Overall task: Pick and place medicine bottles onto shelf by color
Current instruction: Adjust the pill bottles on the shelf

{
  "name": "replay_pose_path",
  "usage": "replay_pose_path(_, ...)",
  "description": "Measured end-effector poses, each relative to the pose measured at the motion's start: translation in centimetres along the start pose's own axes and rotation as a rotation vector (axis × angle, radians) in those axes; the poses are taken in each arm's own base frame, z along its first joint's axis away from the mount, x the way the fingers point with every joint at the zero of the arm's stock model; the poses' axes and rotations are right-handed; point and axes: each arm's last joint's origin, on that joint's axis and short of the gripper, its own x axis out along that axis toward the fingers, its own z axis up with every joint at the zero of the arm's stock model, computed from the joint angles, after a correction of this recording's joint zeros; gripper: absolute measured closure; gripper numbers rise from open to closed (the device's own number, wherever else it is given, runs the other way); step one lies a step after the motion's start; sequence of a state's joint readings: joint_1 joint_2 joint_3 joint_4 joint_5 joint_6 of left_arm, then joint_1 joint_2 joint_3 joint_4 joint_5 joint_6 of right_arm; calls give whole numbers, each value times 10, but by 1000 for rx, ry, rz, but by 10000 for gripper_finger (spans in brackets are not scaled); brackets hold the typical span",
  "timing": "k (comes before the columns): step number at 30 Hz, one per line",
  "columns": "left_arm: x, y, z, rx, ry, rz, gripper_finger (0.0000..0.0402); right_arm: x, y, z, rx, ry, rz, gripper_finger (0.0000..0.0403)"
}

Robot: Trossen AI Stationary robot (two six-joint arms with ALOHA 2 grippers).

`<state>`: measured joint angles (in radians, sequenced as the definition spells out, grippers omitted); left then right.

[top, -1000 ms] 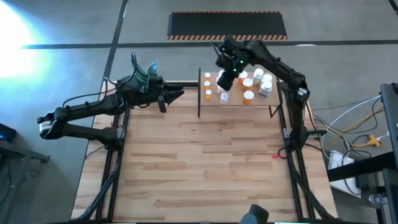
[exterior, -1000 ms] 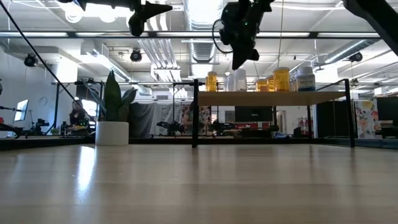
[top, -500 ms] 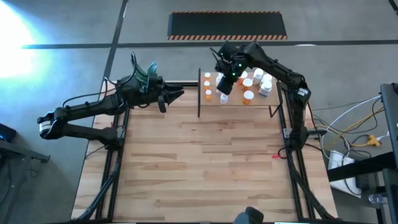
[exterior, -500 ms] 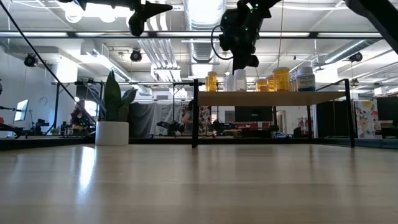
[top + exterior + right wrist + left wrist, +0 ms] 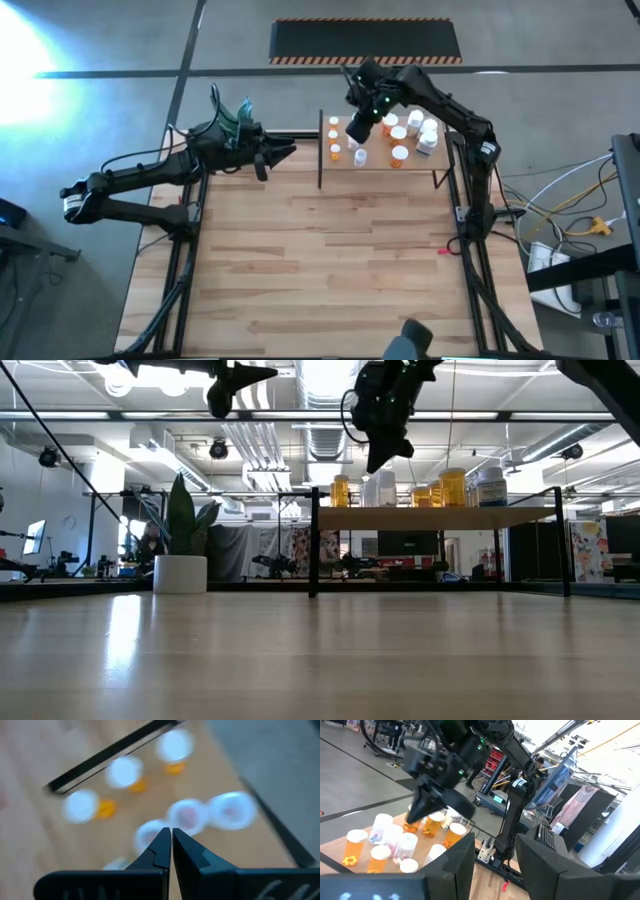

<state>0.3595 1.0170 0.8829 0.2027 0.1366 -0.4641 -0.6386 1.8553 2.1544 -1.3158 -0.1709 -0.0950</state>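
From my seat, the near stretch of the wooden surface (image 5: 330,270) lies bare in front of me, its slats running out to the far edge. At the far right corner stands the shelf (image 5: 425,170), a light-wood board framed by thin black posts, and the medicine bottles (image 5: 398,154) sit on it with their white caps up: orange ones along the side nearest the middle of the surface and toward the front, white ones at the far right part of the board.

My right hand (image 5: 357,130) hangs just above the bottles at the shelf's inner side, fingers pressed together with nothing between them; the right wrist view looks straight down on the caps.

My left hand (image 5: 287,151) waits over the far left edge of the surface, pointing toward the shelf, its fingers parted narrowly and empty. Beyond it, at the far left corner, stands a potted plant (image 5: 182,550).
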Motion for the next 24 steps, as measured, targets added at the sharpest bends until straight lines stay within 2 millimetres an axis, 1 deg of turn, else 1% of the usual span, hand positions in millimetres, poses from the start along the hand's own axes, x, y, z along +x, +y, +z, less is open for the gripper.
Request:
replay_pose_path(3,0,1,-1,-1,5,3,275,5,-16,3,67,-25,-61,394)
replay_pose_path(6,0,0,0,0,1,1,275,13,-35,5,139,-35,-82,394)
replay_pose_path(8,0,0,0,-1,2,1,275,18,-43,4,164,-23,-87,394)
replay_pose_path(11,0,0,-1,-1,4,2,275,24,-48,5,173,-17,-78,394)
replay_pose_path(16,0,0,0,-1,2,1,275,31,-49,7,165,-12,-66,394)
replay_pose_path(24,0,0,0,-1,2,1,275,32,-56,13,172,-72,-119,394)
